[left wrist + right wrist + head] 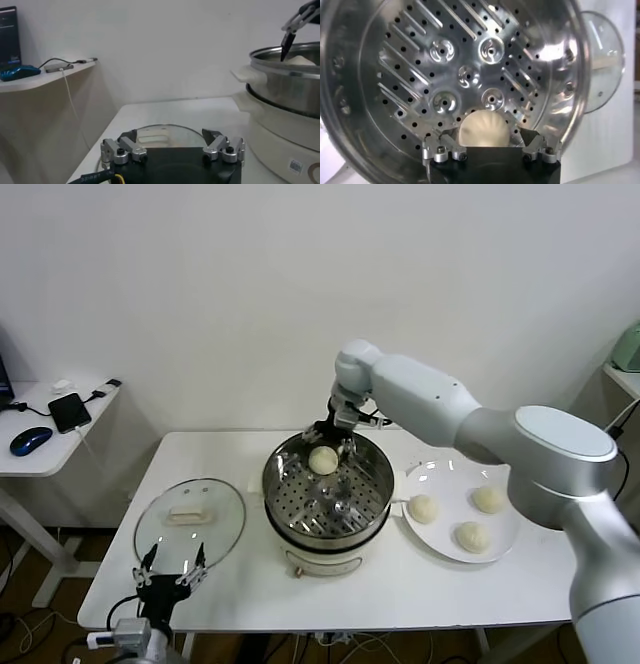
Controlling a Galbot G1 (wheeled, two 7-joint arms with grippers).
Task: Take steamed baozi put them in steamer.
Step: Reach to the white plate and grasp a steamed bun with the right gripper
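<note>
One cream-white baozi lies on the perforated tray at the back of the steel steamer. My right gripper hangs just over it, open, with a finger on each side of the baozi and a small gap at the sides. The steamer's tray and wall fill the right wrist view. Three more baozi sit on the white plate to the steamer's right. My left gripper is open and empty, parked low at the table's front left.
The glass lid with a white handle lies flat left of the steamer, just beyond my left gripper. The steamer stands on a white base. A side desk with a phone and mouse stands at far left.
</note>
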